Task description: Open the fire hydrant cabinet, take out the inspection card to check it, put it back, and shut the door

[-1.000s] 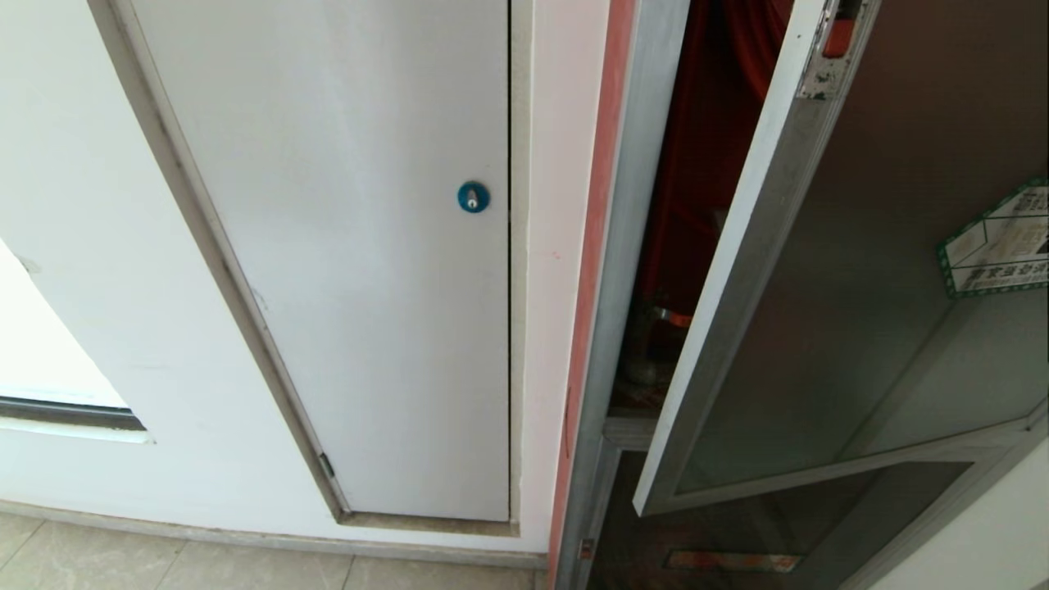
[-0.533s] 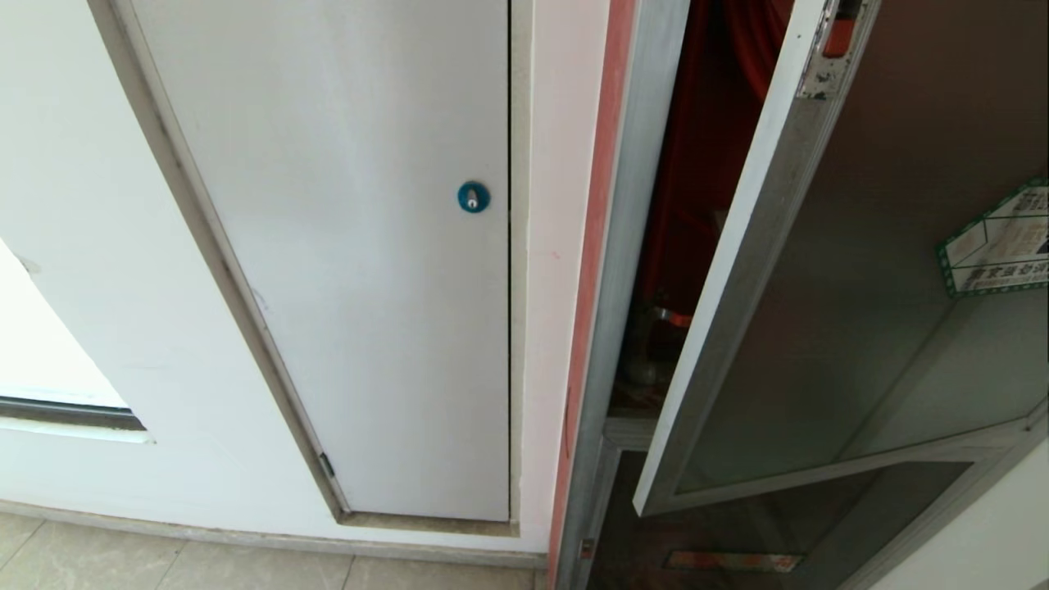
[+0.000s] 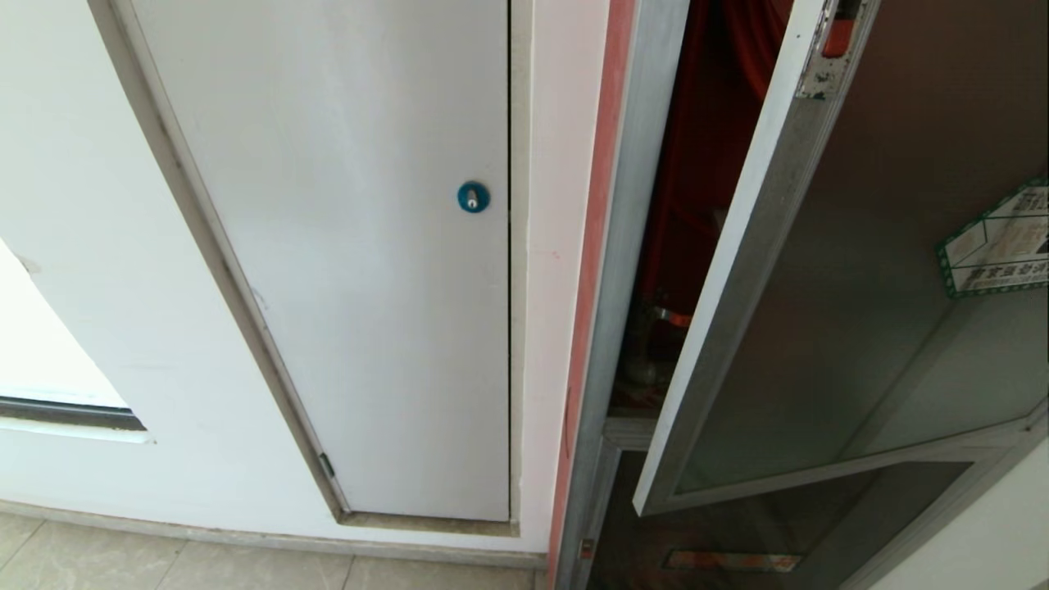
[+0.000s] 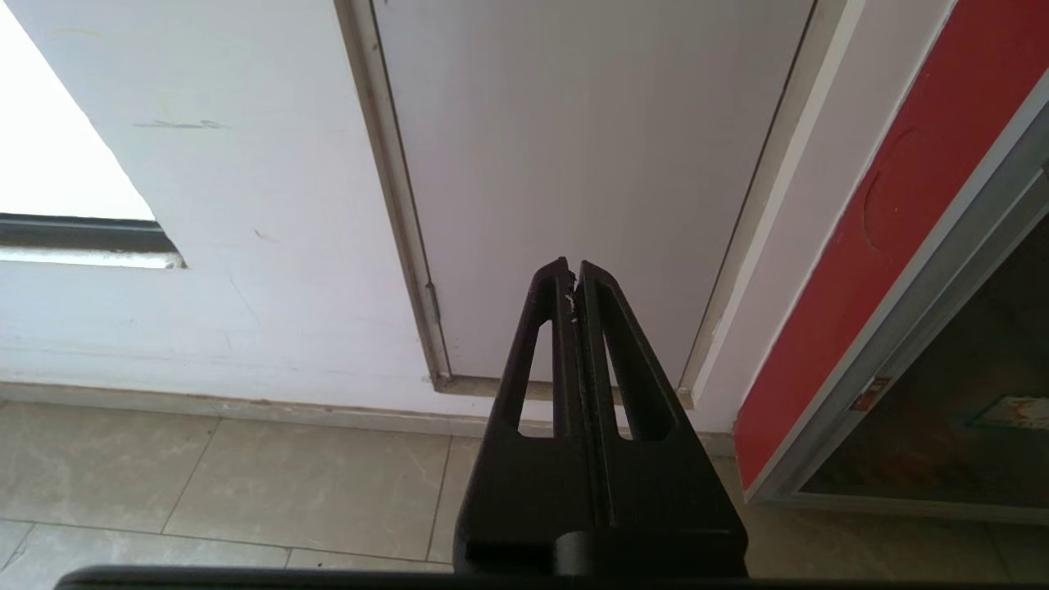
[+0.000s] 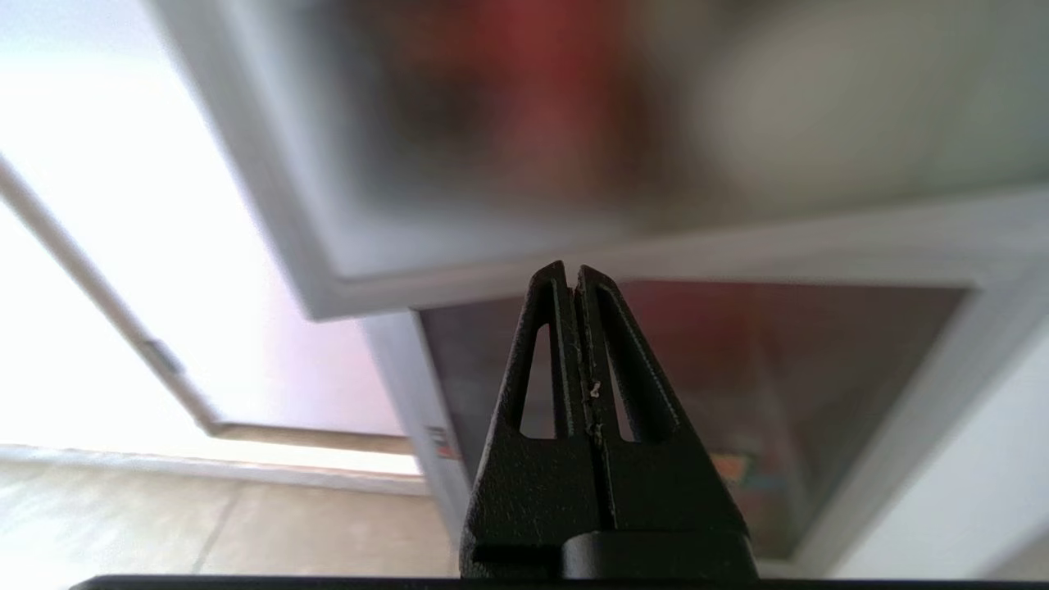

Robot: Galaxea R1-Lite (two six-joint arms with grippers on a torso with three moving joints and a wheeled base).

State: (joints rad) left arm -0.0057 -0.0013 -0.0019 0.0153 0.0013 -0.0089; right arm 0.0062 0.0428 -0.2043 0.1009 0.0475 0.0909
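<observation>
The fire hydrant cabinet (image 3: 613,246) stands at the right, with a silver frame and a red inside (image 3: 697,147). Its door (image 3: 860,287), dark glass in a silver frame, hangs ajar with the free edge swung towards me. A green-edged sticker (image 3: 996,242) is on the glass. The inspection card is out of view. Neither gripper shows in the head view. My right gripper (image 5: 572,274) is shut and empty, low down, pointing up at the door's bottom frame (image 5: 656,246). My left gripper (image 4: 573,274) is shut and empty, facing the white wall door (image 4: 590,147).
A plain white door (image 3: 352,246) with a round blue lock (image 3: 473,197) fills the wall left of the cabinet. Below the open door is a smaller dark glass panel (image 3: 787,524) with a red label strip (image 3: 729,561). Beige floor tiles (image 4: 205,483) run along the wall's foot.
</observation>
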